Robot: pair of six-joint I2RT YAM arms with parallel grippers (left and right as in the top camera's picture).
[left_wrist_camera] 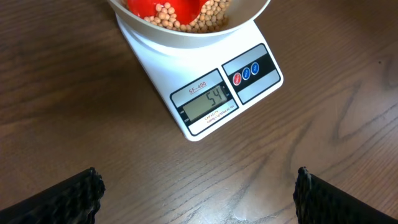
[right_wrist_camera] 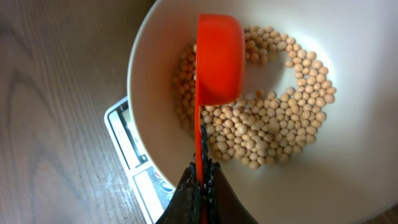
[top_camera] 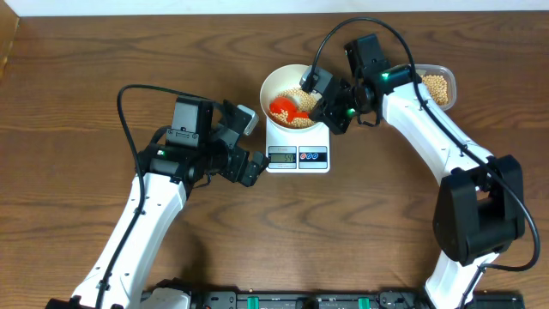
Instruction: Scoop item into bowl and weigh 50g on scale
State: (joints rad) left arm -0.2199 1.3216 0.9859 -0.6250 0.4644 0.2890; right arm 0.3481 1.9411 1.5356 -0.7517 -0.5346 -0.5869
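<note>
Beans (top_camera: 298, 120), small, round, pale tan, lie in a loose heap on the floor of the white bowl (top_camera: 273, 84). The heap is thickest toward the side nearest the display. More of the same beans sit in a clear tub (top_camera: 437, 87) at the far right of the tabletop (top_camera: 77, 94), well apart from the bowl.

The bowl sits on the white scale (top_camera: 297, 142), covering most of its platform. From the left wrist we read 54 on the grey display (left_wrist_camera: 210, 104), with the red and blue buttons (left_wrist_camera: 246, 72) just beside it.

Right claw (top_camera: 322, 101): pressed together, pinching the thin handle of an orange-red scoop (top_camera: 286, 109). From the right wrist, the handle runs up from the fingertips (right_wrist_camera: 186, 198) and the scoop's head (right_wrist_camera: 219, 59) hangs inside the bowl over the beans, turned so we see its outer wall. We cannot tell whether the head carries any beans.

Left claw (top_camera: 250, 142): spread wide, holding nothing, well above bare tabletop just beside the display end of the scale. Its two dark finger pads (left_wrist_camera: 71, 196) frame the wrist view at either lower corner.
</note>
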